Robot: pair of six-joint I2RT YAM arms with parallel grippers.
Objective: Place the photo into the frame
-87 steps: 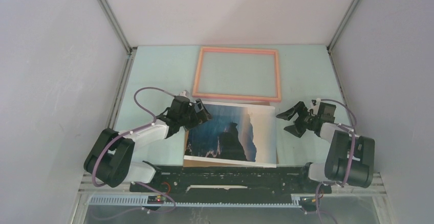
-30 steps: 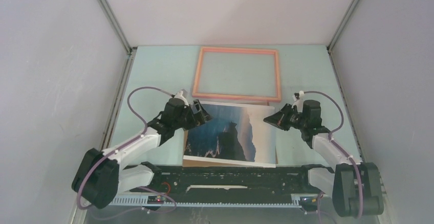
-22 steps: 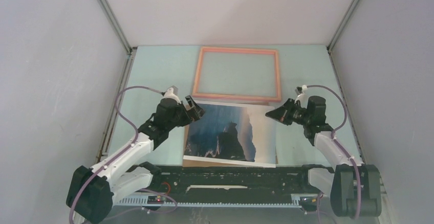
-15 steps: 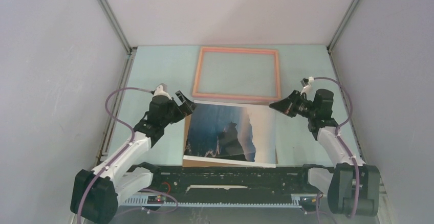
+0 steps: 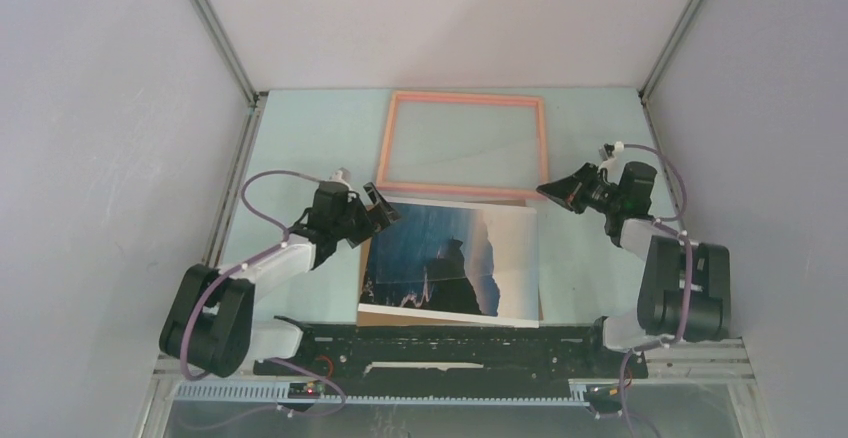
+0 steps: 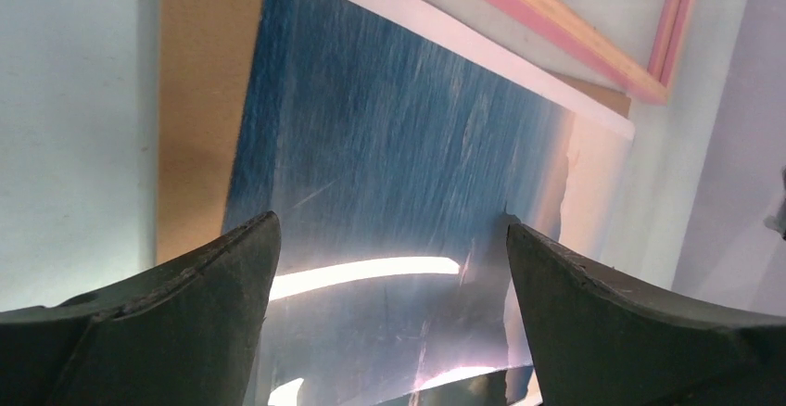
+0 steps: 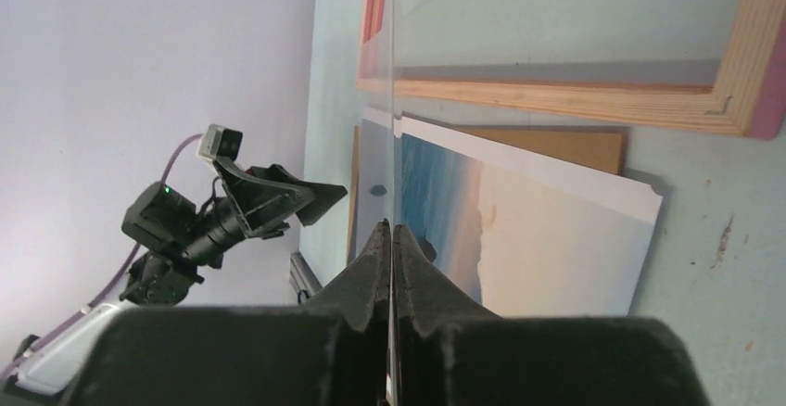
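Note:
The photo (image 5: 450,258) lies face up on a brown backing board (image 5: 363,263) at the table's near middle. It also shows in the left wrist view, photo (image 6: 399,174), and in the right wrist view, photo (image 7: 519,230). The salmon-pink frame (image 5: 383,148) lies flat behind it, frame (image 6: 556,17), frame (image 7: 556,91). My left gripper (image 5: 383,208) hovers open over the photo's far left corner, left gripper (image 6: 389,225) holding nothing. My right gripper (image 5: 547,190) is at the frame's near right corner. The right gripper (image 7: 392,228) is shut on a thin clear sheet (image 7: 392,100), seen edge on.
White walls close in the pale green table on the left, back and right. A black rail (image 5: 450,343) runs along the near edge between the arm bases. The backing board (image 7: 565,142) sticks out past the photo toward the frame. The left arm (image 7: 232,211) shows in the right wrist view.
My right gripper moved from the photo's far right corner back to the frame's near right corner. The left arm barely moved; its open gripper stays by the photo's far left corner.

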